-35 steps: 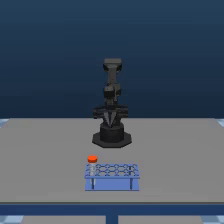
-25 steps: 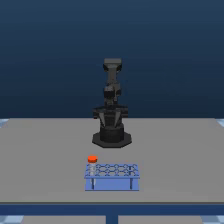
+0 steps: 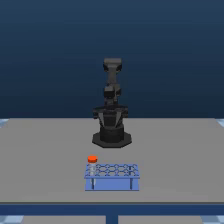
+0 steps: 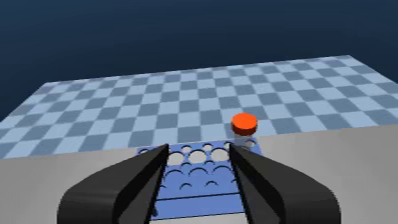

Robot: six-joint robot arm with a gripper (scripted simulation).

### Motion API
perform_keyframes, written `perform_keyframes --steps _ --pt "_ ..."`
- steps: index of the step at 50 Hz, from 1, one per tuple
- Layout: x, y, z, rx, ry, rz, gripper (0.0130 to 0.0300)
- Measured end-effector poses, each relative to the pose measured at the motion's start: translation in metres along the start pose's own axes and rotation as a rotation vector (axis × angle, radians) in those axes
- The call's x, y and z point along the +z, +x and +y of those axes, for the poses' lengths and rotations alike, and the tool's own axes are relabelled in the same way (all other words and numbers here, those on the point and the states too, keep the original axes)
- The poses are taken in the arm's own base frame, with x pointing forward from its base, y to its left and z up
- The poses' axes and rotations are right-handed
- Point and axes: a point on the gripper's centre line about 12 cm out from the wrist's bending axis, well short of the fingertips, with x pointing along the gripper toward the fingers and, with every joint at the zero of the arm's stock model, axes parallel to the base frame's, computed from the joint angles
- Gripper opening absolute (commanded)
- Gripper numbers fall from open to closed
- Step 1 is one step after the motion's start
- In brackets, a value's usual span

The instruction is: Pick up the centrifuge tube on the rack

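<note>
Item: centrifuge tube. Orange-red cap, pale body, standing upright in a corner hole of the rack. In the exterior view that hole sits at about ten o'clock from the rack's middle, on the exterior view's left.

Item: rack. Low, light blue, rows of round holes, resting on the grey table. Well apart from the arm's base, which lies toward twelve o'clock from it.

Item: gripper. Your two dark fingers stand spread, with nothing between them but rack holes beyond. No contact with the tube.

Step in hand: approach, by my reading. The arm stands tall and folded over its base; the grasp is not yet begun.

Next move calls for: you shift the spread fingers sideways until the cap sits between them, descend around the tube just under the cap, then close and lift straight up, clear of the hole.
</note>
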Motion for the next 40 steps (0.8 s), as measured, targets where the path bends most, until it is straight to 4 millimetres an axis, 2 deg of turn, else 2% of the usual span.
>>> perform_keyframes --steps 23,40 --pt "0.001 0.008 -0.003 0.004 -0.014 0.018 0.03" --pt "0.002 0.022 -0.008 0.008 -0.031 0.054 0.03"
